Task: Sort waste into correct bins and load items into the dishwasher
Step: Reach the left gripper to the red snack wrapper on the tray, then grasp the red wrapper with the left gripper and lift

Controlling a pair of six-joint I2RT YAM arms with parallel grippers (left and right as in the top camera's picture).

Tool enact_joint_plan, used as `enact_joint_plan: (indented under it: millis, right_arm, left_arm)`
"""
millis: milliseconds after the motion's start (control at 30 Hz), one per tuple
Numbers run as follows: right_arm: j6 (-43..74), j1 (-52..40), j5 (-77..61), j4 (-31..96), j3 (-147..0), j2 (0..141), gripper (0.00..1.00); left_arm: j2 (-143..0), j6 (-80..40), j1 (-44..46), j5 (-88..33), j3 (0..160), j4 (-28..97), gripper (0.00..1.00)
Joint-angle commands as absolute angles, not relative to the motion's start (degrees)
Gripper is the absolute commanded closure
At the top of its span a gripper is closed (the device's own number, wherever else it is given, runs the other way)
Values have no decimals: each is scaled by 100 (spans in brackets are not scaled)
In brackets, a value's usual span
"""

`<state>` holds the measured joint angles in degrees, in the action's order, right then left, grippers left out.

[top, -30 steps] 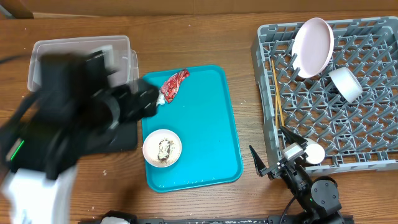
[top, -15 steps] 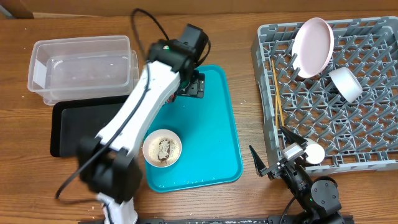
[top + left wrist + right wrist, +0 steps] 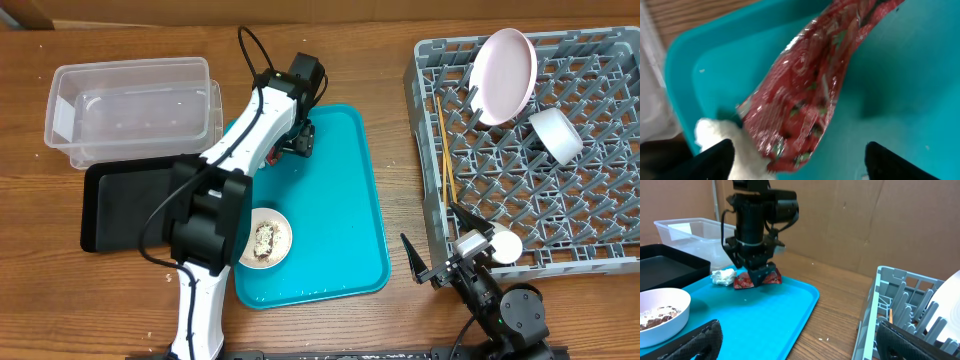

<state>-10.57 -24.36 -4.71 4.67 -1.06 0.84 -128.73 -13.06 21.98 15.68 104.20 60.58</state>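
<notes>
The left pincer (image 3: pixel 797 150) is hanging low over the far left corner of the smooth teal tray (image 3: pixel 340 200). Its jaws are standing wide apart on either side of the red crinkled wrapper (image 3: pixel 810 90), not pinching it. The wrapper is lying glossy and creased on the tray, with a small fluffy white napkin (image 3: pixel 715 132) touching one end. A small round white bowl (image 3: pixel 262 238) is sitting on the same tray, holding rice and brownish scraps. The clear plastic tub (image 3: pixel 130 110) and the flat black tray (image 3: pixel 125 200) are lying side by side, left of the teal tray. The grey lattice rack (image 3: pixel 560 200) is holding a round pale plate (image 3: pixel 503 75) leaning on edge, a white bowl (image 3: pixel 555 133), a small white cup (image 3: pixel 505 245) and thin wooden chopsticks (image 3: pixel 443 150). The right pincer (image 3: pixel 800 337) is hovering wide open near the rack, gripping nothing.
</notes>
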Motion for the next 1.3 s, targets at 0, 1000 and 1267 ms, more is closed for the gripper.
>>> enact_joint_plan:
  millis: [0, 1000, 1267]
  right_arm:
    - [-1057, -2403, -506, 432, -47, 16, 0]
    - [-1057, -2403, -506, 432, -47, 16, 0]
    - [-1057, -2403, -506, 432, -47, 16, 0]
  left_arm:
    - [-12973, -913, 2213, 1452, 10431, 5924, 24]
    - [-12967, -545, 2119, 1396, 11209, 5986, 25]
    - [-13047, -438, 1778, 834, 11061, 5929, 30]
